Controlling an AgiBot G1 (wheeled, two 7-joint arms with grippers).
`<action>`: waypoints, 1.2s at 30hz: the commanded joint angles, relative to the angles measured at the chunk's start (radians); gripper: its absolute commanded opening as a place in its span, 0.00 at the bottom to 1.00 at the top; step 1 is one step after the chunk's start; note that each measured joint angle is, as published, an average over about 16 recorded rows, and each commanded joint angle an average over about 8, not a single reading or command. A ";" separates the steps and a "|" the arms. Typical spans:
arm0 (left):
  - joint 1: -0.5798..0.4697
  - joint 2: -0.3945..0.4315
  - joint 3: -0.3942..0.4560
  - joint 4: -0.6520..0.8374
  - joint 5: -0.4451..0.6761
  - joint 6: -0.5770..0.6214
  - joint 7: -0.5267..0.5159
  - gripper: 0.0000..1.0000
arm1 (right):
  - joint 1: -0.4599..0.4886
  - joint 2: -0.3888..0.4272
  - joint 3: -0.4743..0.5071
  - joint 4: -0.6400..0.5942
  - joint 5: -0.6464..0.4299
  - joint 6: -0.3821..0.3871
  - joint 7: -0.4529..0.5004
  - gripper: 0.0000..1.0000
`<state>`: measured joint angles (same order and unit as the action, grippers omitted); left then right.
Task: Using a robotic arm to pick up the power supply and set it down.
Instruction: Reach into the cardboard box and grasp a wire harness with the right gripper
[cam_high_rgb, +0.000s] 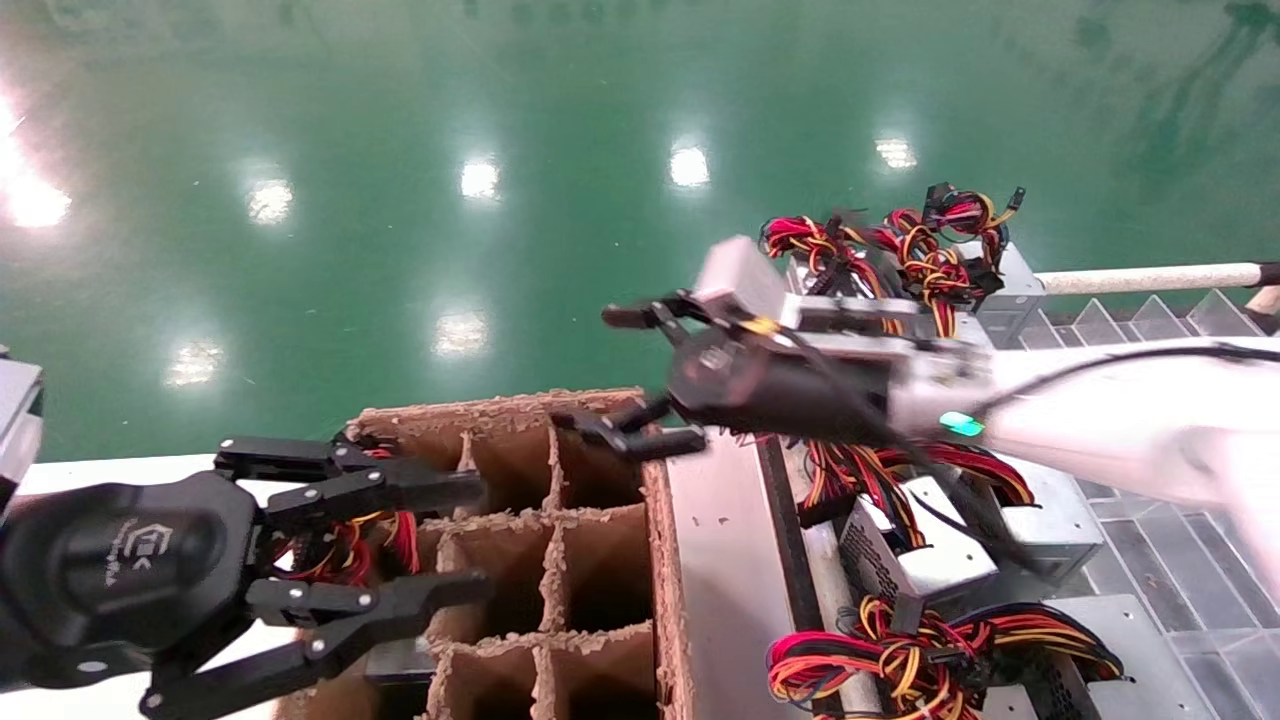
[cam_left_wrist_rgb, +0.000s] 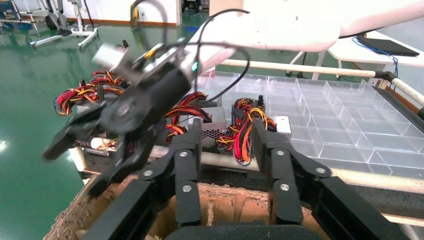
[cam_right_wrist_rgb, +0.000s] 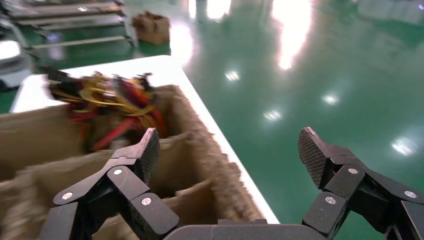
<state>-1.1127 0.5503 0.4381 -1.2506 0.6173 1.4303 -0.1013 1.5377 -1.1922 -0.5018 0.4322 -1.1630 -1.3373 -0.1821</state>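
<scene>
My right gripper (cam_high_rgb: 600, 368) hangs open and empty over the far edge of the brown divided cardboard box (cam_high_rgb: 520, 520), on its white arm (cam_high_rgb: 1100, 420). In the right wrist view this gripper (cam_right_wrist_rgb: 230, 152) has wide jaws over the box rim (cam_right_wrist_rgb: 200, 150) and the green floor. Several power supplies (cam_high_rgb: 1040, 520) with red, yellow and orange wires lie to the right; one shows its honeycomb side (cam_left_wrist_rgb: 212, 125). A wire bundle (cam_high_rgb: 345, 550) (cam_right_wrist_rgb: 107, 102) lies in the box's left compartment, its metal body hidden. My left gripper (cam_high_rgb: 475, 540) (cam_left_wrist_rgb: 227, 145) is open and empty at the box's near left.
A clear divided tray (cam_left_wrist_rgb: 340, 110) (cam_high_rgb: 1150, 560) lies under and beyond the power supplies. A white rail (cam_high_rgb: 1150, 277) runs along its far side. The bare white table top lies beside the box's right wall. Green floor (cam_high_rgb: 500, 150) lies beyond the white table edge (cam_right_wrist_rgb: 220, 135).
</scene>
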 joint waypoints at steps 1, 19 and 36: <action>0.000 0.000 0.000 0.000 0.000 0.000 0.000 0.00 | 0.028 -0.051 -0.008 -0.081 -0.022 0.047 -0.031 1.00; 0.000 0.000 0.000 0.000 0.000 0.000 0.000 0.00 | 0.039 -0.183 -0.129 -0.112 0.031 0.092 -0.064 1.00; 0.000 0.000 0.000 0.000 0.000 0.000 0.000 0.00 | -0.005 -0.183 -0.435 0.096 0.248 0.283 0.042 0.14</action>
<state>-1.1128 0.5502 0.4381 -1.2506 0.6173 1.4302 -0.1013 1.5350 -1.3754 -0.9323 0.5201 -0.9172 -1.0576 -0.1440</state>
